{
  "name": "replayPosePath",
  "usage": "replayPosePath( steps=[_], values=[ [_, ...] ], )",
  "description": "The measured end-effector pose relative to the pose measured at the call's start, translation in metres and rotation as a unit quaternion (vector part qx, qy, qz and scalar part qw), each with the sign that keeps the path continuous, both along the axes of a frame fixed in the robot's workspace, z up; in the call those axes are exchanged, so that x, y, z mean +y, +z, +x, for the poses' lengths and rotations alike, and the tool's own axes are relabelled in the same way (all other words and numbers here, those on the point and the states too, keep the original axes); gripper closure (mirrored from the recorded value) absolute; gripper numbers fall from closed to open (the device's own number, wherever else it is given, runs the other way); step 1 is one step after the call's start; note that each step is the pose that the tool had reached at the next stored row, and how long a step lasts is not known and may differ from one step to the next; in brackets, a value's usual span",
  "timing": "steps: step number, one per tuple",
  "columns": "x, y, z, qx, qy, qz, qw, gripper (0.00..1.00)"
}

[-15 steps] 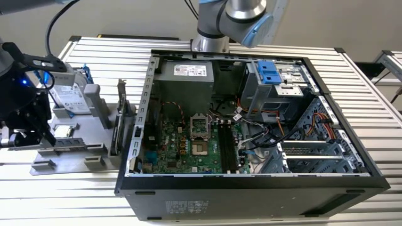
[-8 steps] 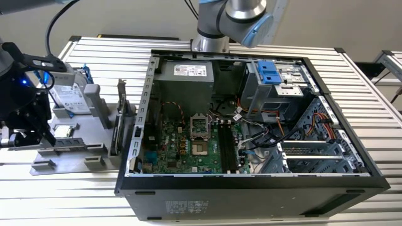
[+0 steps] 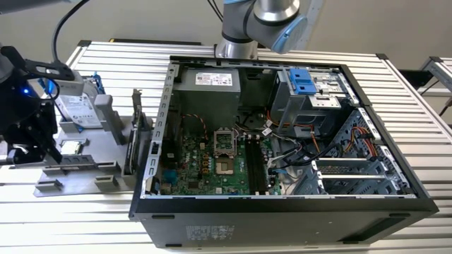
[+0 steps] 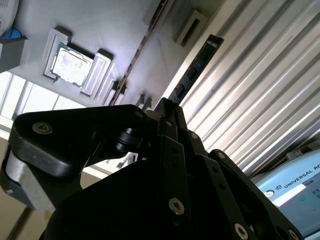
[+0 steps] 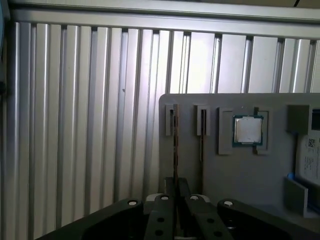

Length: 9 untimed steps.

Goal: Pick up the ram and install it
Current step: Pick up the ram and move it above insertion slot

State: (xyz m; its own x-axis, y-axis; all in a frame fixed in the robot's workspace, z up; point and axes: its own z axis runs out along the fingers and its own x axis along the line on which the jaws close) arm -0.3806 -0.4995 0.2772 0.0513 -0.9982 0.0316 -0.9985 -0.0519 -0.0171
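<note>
One ram [image 5: 175, 150] hangs on edge above the grey holder [image 5: 240, 175], and my tool [image 5: 176, 184] is on it. The fingers [image 5: 169, 190] are drawn in until just the thin board lies between them, one on each face, so I have hold of the ram. Its far end is clear of the holder's small upright bracket, so it has been lifted out. In the second wrist view the ram [image 4: 192, 72] runs as a dark narrow strip away from my tool, close to the holder's edge and beside the ribbed metal bench [image 4: 240, 100].

Just beside the ram's slot is a second slot of the same kind. Beyond that, a square processor chip [image 5: 248, 130] lies flat in its own recess of the holder.

In the exterior view my tool hangs low at the exterior view's left, over the holder, where a silver hard drive [image 3: 76, 110] leans at the far end. The open computer case [image 3: 282, 209] lies on the bench well apart from the ram, toward the exterior view's right. Its green board [image 3: 205, 169] faces up, with long black slots [image 3: 255, 164] running near to far beside the processor socket [image 3: 223, 140].
</note>
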Motion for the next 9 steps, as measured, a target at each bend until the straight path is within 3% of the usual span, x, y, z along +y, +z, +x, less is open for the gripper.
replayPosePath(
  steps=[9],
  values=[
    [0.0, 0.0044, 0.0001, 0.0002, -0.007, 0.0, 1.0, 1.0]
  ],
)
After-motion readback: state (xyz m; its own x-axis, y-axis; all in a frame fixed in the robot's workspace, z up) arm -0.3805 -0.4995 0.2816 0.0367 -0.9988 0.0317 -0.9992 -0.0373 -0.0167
